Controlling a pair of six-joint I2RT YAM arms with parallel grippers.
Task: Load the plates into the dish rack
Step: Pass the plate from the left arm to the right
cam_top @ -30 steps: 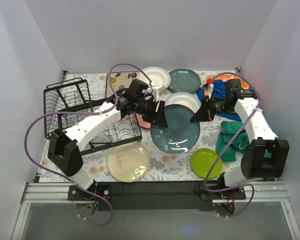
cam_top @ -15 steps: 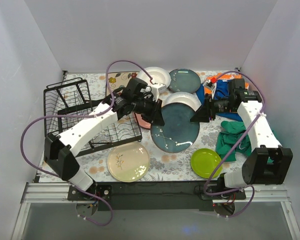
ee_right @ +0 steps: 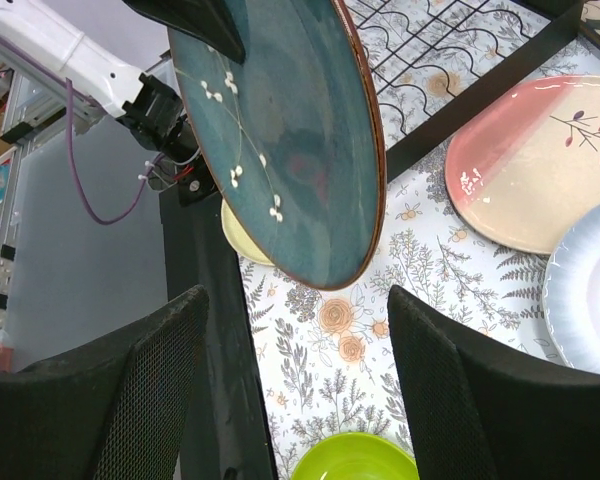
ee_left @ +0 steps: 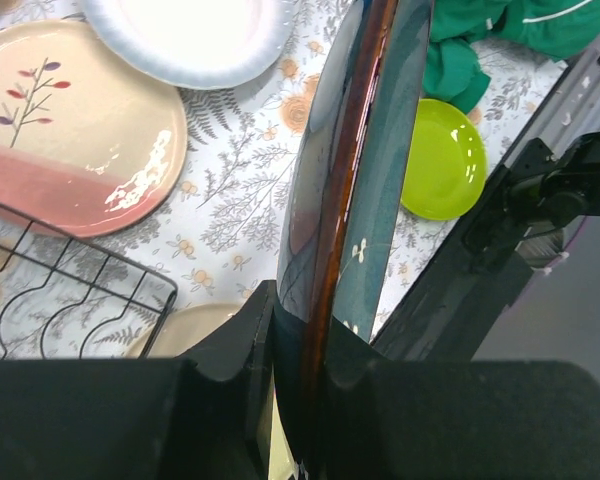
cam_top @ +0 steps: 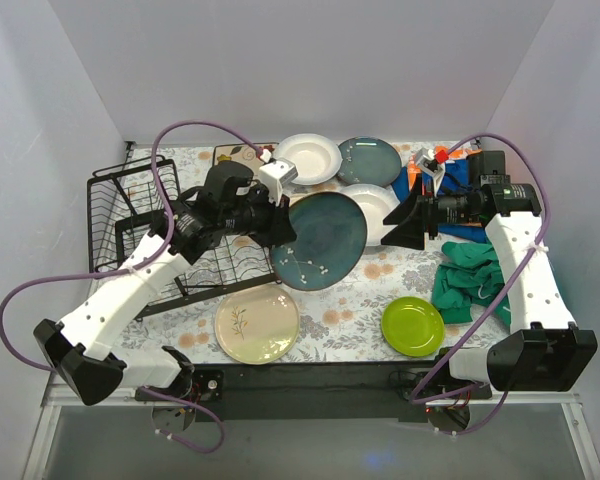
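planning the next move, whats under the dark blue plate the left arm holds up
Beneath the dark blue plate, floral tablecloth and an edge of the cream plate show; the rest under it is covered.

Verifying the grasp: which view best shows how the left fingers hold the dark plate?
Left wrist: the dark plate is edge-on, rim pinched between the left fingers. Top external shows its tilted face, the grip hidden. Right wrist shows its patterned face and one finger at the rim.

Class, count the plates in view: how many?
7: dark plate held by left gripper; two white plates, one blue-grey plate behind; pink-cream plate beside rack; cream plate, lime plate in front. None seems hidden.
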